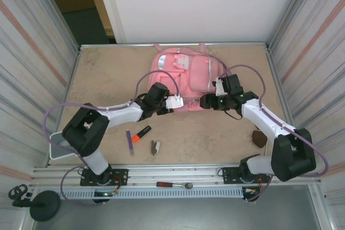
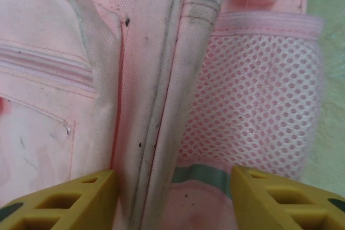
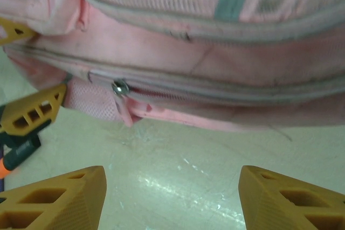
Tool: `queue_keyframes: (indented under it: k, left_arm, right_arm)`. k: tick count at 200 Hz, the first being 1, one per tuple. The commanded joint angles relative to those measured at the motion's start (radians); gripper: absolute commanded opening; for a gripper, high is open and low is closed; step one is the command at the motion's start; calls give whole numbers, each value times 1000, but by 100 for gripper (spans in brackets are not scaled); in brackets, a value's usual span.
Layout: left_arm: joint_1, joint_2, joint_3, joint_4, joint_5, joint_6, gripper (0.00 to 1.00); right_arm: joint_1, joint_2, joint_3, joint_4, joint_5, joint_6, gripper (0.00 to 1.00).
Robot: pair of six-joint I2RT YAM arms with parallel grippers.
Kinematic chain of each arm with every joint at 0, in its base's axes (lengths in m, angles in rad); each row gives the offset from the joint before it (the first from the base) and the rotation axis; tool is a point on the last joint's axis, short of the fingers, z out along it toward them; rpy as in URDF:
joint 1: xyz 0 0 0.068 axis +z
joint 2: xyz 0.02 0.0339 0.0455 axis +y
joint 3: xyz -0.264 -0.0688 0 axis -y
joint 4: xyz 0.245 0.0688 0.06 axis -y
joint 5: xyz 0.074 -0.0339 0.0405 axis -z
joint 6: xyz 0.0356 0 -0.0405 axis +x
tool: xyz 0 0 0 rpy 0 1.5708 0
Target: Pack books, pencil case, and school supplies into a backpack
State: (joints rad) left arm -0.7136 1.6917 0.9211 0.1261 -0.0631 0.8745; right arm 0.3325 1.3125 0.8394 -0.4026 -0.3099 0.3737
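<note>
Large pink fabric backpack (image 1: 186, 76) lies flat on the sandy worktop (image 1: 108, 79), its zip looking all but closed, so I reckon I'm here to open it before any packing. My left fingers (image 2: 64, 197) stand apart astride the backpack's side seam, beside its pink mesh pocket (image 2: 259, 95); fabric sits between them, not pinched. My right fingers (image 3: 59, 197) are wide apart and empty over bare worktop, just short of the backpack's small silver zip pull (image 3: 119, 86). Orange-and-black highlighter (image 1: 141, 133) and thin purple pen (image 1: 129, 143) wait nearer me, left of the backpack.
</note>
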Motion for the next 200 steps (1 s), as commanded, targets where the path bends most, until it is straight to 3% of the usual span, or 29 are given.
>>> queue_keyframes:
  k: [1,63,92,139,200]
  left_arm:
    - [0,24,8,132,-57,74,50]
    - [-3,28,-34,190,-40,34,15]
    - [-2,7,-38,177,-8,-2,3]
    - [11,-35,-63,193,61,-53,0]
    - [18,-66,-62,173,131,-89,0]
  right_arm:
    - [2,-25,-44,75,-14,70,63]
    - [78,20,-69,201,24,146,60]
    - [148,40,-50,206,148,160,58]
    - [241,86,-15,185,343,178,58]
    - [315,185,61,179,470,190,58]
